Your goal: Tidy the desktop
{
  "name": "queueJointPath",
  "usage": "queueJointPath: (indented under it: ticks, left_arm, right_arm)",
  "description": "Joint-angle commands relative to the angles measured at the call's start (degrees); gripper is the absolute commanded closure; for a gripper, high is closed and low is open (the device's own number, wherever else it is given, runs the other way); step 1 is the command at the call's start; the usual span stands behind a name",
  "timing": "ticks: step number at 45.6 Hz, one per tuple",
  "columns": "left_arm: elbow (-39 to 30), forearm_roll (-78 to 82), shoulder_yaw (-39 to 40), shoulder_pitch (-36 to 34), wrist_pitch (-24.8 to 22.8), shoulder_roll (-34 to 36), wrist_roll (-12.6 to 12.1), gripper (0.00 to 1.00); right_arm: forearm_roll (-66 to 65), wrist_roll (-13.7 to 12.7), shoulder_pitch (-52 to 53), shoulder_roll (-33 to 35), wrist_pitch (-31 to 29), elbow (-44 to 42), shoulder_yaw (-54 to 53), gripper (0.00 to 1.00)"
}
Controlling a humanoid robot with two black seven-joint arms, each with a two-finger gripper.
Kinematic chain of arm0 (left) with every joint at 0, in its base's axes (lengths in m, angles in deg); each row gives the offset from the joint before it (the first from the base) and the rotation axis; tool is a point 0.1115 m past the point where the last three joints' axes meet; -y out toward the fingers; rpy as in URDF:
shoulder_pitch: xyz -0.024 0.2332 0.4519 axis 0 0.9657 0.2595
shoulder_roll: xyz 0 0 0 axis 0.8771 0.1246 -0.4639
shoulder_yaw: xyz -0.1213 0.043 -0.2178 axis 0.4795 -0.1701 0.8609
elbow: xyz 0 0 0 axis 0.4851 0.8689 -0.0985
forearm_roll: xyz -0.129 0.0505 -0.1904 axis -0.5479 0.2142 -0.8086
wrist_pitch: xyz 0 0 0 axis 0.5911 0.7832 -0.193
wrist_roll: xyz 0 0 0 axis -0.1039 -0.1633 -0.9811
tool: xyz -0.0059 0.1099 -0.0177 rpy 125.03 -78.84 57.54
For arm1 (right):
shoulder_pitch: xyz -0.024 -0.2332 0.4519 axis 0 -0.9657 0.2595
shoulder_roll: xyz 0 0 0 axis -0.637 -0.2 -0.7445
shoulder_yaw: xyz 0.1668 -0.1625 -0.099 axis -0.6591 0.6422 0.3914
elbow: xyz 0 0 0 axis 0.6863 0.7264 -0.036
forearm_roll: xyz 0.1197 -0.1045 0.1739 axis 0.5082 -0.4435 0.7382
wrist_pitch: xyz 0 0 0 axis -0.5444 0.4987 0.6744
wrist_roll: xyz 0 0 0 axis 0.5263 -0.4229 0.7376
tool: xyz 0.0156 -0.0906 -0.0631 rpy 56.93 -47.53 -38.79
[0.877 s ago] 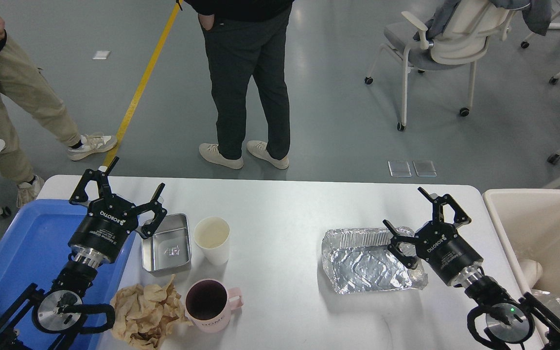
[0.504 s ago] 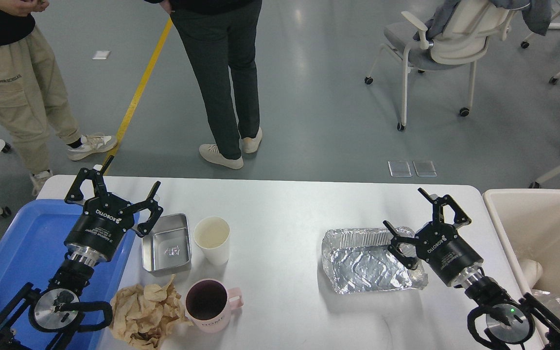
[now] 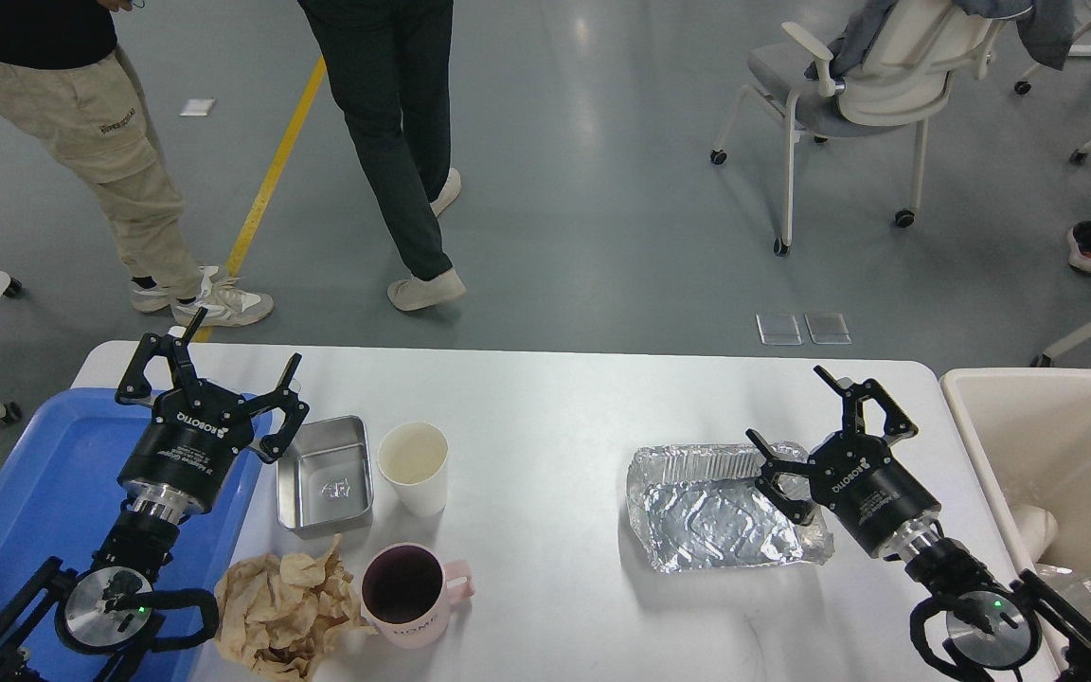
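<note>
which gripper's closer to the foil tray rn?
Right. The right gripper hangs open over the foil tray's right end. The left gripper is open far across the desktop, over the blue tray's edge by the steel tin.

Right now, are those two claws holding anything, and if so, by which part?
Nothing is held. The left gripper and the right gripper are both open and empty.
</note>
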Motion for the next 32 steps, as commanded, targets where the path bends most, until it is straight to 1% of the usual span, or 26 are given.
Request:
queueJointPath:
  ticks: [1,9,14,23,32]
  left_arm:
    - [0.1,0.1,0.0,0.4,-0.6,0.3,-0.1,0.03]
    - [0.2,0.3,0.0,0.3,-0.4,0.6,0.0,0.03]
    - [0.2,0.2,0.0,0.3,-1.8,0.7,-0.7,0.03]
    - [0.2,0.3,0.0,0.5,-2.8,0.6,-0.8,0.03]
    - [0.2,0.3,0.5,0.7,-2.5,0.7,-0.5,0.03]
  right_arm:
    - [0.0,0.0,-0.1,0.1,0.0,0.0,0.1,0.0]
    - [0.0,0.0,0.1,0.0,0.0,-0.1,0.7,0.0]
    - [0.0,0.0,0.6,0.1,-0.1,-0.2,0.7,0.0]
    - [0.0,0.0,0.8,0.1,-0.2,-0.4,0.7,0.0]
    - [-0.2,0.0,0.7,0.1,-0.1,-0.4,0.7,0.0]
